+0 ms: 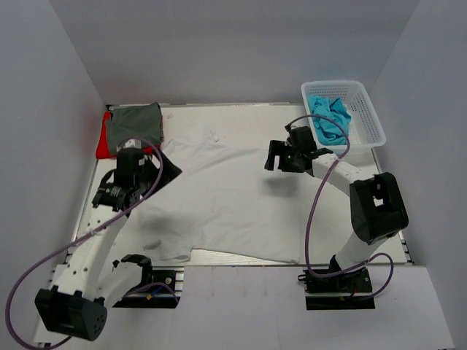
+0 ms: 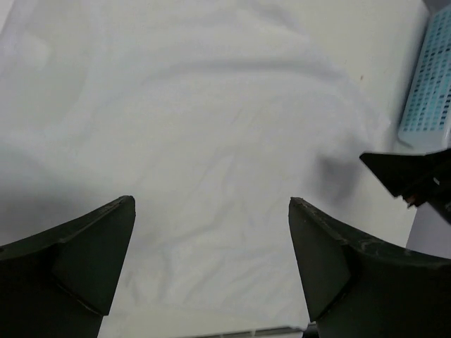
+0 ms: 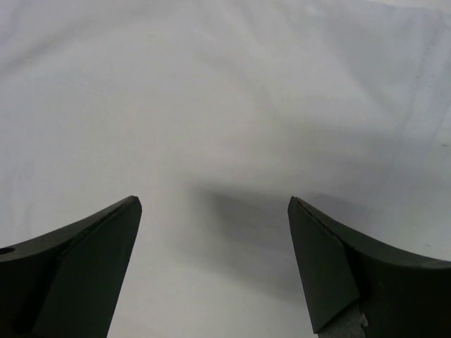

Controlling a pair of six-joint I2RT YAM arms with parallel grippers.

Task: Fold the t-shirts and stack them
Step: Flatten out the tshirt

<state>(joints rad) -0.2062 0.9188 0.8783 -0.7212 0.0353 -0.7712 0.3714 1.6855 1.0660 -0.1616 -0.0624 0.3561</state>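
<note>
White t-shirt (image 1: 226,197): soft, lightly creased cloth, spread flat across the middle of the counter (image 1: 241,111); one sleeve lies toward the near edge. At its far-left corner: dark grey t-shirt (image 1: 135,122), folded to a rough rectangle, lying on the red t-shirt (image 1: 104,138). Beyond its far-right corner: turquoise t-shirts (image 1: 330,117), crumpled, inside the white plastic mesh basket (image 1: 368,117). Left claw (image 2: 211,204): spread, holding nothing, over the white t-shirt's left part; right claw (image 3: 215,204): spread, holding nothing, over its right part. Only the top view shows the folded pair; the left wrist view shows the basket's perforated wall; the right wrist view shows only white cloth and shadow.
</note>
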